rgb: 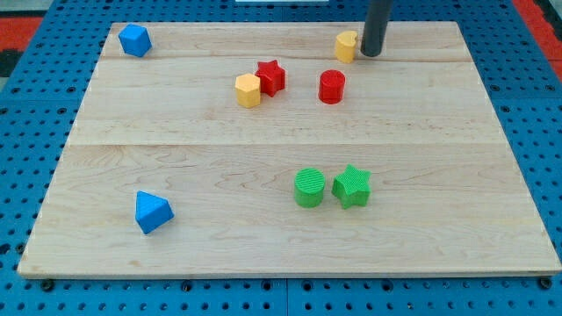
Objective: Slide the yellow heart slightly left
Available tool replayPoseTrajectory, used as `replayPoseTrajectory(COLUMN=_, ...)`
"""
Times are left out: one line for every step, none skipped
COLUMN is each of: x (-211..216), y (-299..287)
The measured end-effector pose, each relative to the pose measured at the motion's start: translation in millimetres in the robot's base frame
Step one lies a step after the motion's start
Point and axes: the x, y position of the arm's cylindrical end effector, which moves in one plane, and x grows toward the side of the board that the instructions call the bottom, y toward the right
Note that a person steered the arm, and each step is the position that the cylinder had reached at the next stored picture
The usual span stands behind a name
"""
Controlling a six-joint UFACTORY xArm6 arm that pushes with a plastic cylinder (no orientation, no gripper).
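Tool: my tip (371, 54), a plain rod with nothing to pinch, just off the yellow heart's (346, 46) right side.
Technique: push gently leftward, stop early.

My tip (371, 54) sits just off the heart's (346, 46) right (view's right).

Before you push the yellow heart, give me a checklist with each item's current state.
1. My tip sits on the view's right side of the yellow heart, right for a leftward push: ok.
2. Tip touching the heart: not yet; there is a small gap between them.
3. Path toward the view's left of the heart free of blocks: ok.
4. Red cylinder lies below the path: ok.
5. Red star and yellow hexagon lie below and left, apart from the heart: ok.
6. Heart clear of the board's top edge: ok.
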Motion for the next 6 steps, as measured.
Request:
replayPoseTrajectory(x=-22, y=-37)
replayPoseTrajectory(x=-39, y=-51)
replayPoseTrajectory(x=-60, y=-2)
replayPoseTrajectory(x=-47, y=-19)
replayPoseTrajectory(x=-33, y=-33)
replayPoseTrajectory(x=-55, y=-97)
